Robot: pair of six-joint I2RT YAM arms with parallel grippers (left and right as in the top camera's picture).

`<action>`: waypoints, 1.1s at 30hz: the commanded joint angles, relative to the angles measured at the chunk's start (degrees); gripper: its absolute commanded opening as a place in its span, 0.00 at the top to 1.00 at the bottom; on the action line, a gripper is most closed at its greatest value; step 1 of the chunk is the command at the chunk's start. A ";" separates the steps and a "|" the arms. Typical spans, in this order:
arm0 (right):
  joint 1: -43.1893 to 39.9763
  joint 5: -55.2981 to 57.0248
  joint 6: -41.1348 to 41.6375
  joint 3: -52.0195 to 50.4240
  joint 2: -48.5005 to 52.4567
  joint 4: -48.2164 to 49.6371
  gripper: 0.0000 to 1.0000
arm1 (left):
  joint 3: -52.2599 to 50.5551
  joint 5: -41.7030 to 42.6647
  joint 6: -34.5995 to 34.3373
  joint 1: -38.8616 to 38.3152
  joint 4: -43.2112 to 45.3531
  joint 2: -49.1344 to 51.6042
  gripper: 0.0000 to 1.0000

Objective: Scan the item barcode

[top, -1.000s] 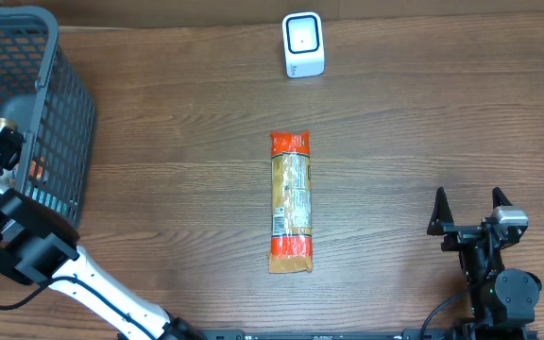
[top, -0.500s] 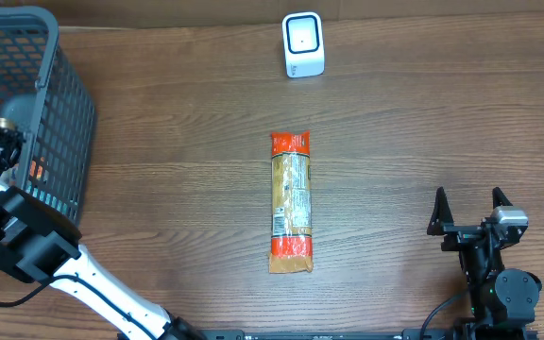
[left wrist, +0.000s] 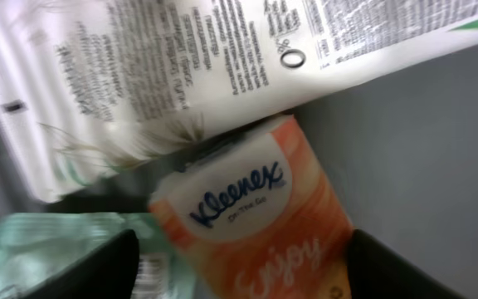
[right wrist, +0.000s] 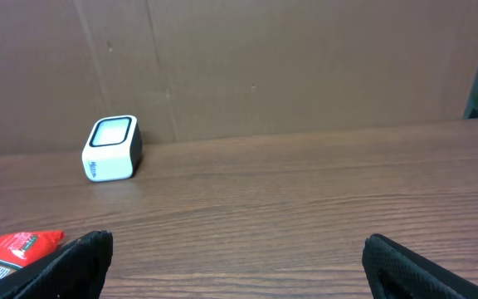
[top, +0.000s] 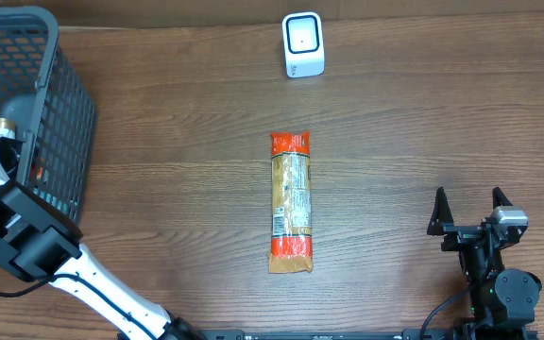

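Between the fingers [left wrist: 114, 270] of the left gripper [left wrist: 246, 249] sits an orange tissue pack [left wrist: 256, 216]. One dark finger stands close at each side of it, and I cannot tell whether they are pressing on it or only bracketing it. Just past the left finger lies a green packet [left wrist: 40, 249], and beyond the tissue pack a white printed packet [left wrist: 181, 75] overlaps its far end. All of this rests on the grey floor of the basket [top: 64, 113], with the arm reaching down inside. The right gripper [right wrist: 237, 245] is well above the table [right wrist: 305, 191], its jaws spread wide with nothing between them. Ahead of it and to its left is the red end of a long snack packet [right wrist: 19, 247], lying flat. Farther on, also to the left, the white scanner [right wrist: 112, 148] stands upright near the table's back edge, well apart from both grippers.
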 commanded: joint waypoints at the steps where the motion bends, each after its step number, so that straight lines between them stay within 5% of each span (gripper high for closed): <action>1: -0.11 0.68 -0.26 -0.59 -0.48 0.35 0.00 | -1.81 -0.15 -0.98 -0.44 1.18 0.35 0.48; 6: -0.11 0.68 -0.26 -0.59 -0.48 0.35 0.00 | -1.33 -0.17 1.03 -0.15 1.60 0.33 0.66; 10: -0.11 0.70 -0.26 -0.59 -0.48 0.35 0.00 | 1.36 -0.24 5.75 0.39 -1.31 -0.24 0.92; 22: -0.11 0.70 -0.26 -0.59 -0.48 0.35 0.00 | 18.01 -0.85 6.08 1.66 -24.57 -1.40 0.88; 33: -0.11 0.68 -0.26 -0.59 -0.48 0.35 0.00 | 2.97 -5.49 5.86 1.77 -23.87 -1.36 0.86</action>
